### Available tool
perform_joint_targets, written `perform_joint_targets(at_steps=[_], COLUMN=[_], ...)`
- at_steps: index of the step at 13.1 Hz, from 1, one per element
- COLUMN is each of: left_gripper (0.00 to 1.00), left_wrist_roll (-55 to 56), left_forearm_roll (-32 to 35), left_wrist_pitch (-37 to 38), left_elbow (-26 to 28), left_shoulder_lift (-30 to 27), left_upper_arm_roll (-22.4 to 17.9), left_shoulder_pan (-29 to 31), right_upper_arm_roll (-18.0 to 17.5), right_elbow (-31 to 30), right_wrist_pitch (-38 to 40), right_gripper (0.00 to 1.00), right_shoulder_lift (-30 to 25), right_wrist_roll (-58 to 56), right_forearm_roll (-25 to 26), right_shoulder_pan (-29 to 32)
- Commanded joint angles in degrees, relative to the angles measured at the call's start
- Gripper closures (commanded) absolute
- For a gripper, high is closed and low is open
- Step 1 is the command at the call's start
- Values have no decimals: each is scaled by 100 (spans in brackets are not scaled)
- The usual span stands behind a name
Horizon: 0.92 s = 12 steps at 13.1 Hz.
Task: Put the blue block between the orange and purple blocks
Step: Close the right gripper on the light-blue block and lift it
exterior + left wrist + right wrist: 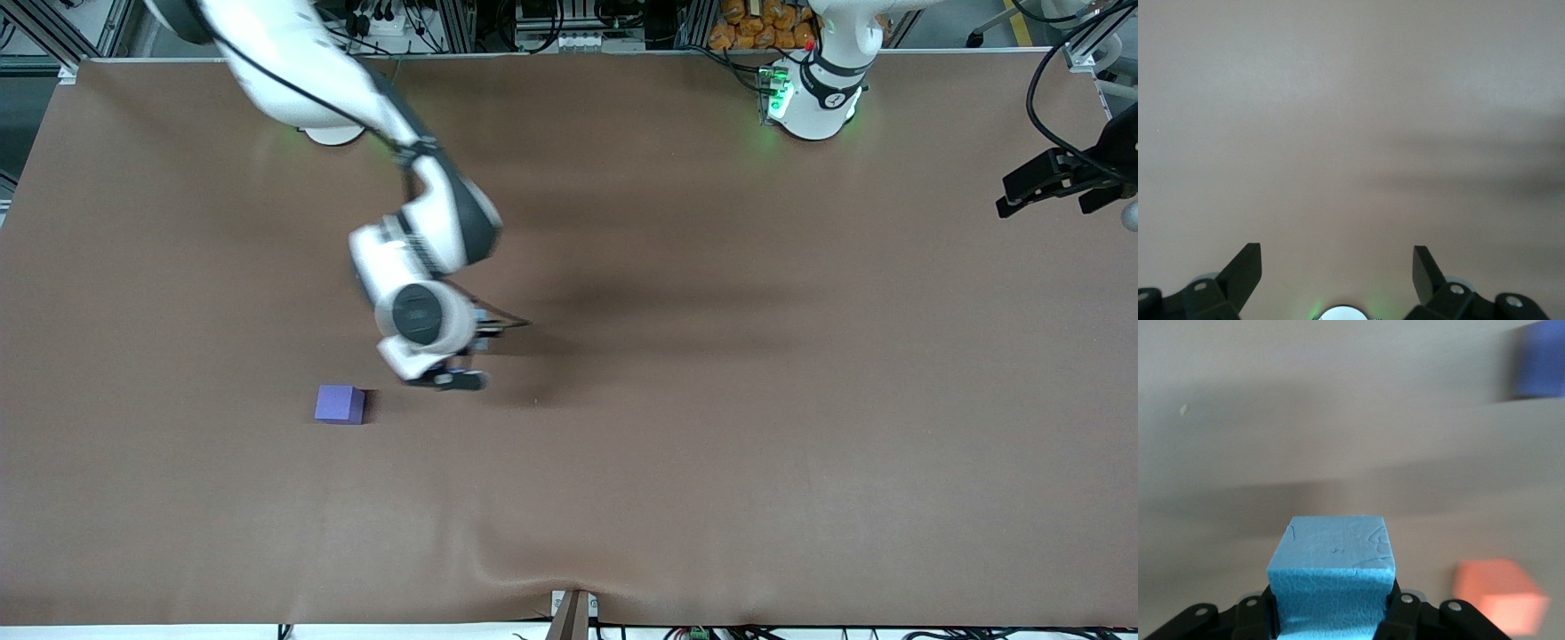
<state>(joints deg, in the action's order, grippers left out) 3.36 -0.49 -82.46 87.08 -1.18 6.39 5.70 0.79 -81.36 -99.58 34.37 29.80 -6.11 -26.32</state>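
Note:
My right gripper [453, 378] hangs over the middle of the table, shut on the light sky-blue block [1331, 577], which fills its jaws in the right wrist view. The purple block [340, 404] lies on the table toward the right arm's end and also shows in the right wrist view [1541, 360]. The orange block [1501, 597] lies on the table close beside the held blue block; in the front view the arm hides it. My left gripper [1058, 182] waits open and empty at the left arm's end of the table, over bare table [1337, 257].
The brown table mat [711, 444] stretches bare around the blocks. The right arm's wrist and forearm [427, 267] hang over the middle of the table. The left arm's base [813, 98] stands at the table's back edge.

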Motion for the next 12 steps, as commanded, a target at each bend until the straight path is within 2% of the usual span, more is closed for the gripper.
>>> perform_joint_targets(at_steps=[1, 3, 5, 8, 12], left_gripper=[0, 0, 0, 0, 0], left_wrist_roll=[42, -37, 7, 60, 447], left_forearm_roll=[23, 40, 31, 84, 110], left_wrist_pitch=[116, 247, 300, 318, 275], left_elbow=[29, -6, 11, 55, 55], left_shoulder_lift=[-102, -128, -259, -383, -366], left_upper_arm_roll=[11, 11, 2, 29, 371], left_shoulder_pan=[-51, -51, -25, -51, -43], right_upper_arm_roll=[-141, -132, -132, -132, -132], right_elbow=[-432, -949, -1441, -2470, -3139], right_wrist_pitch=[316, 255, -51, -1026, -1888], right_gripper=[100, 100, 100, 100, 100], right_shoulder_lift=[-666, -861, -922, -1195, -1213], right_wrist_roll=[-675, -923, -923, -932, -993], right_forearm_roll=[39, 39, 39, 39, 66], right_shoulder_pan=[916, 1312, 1384, 1437, 1445])
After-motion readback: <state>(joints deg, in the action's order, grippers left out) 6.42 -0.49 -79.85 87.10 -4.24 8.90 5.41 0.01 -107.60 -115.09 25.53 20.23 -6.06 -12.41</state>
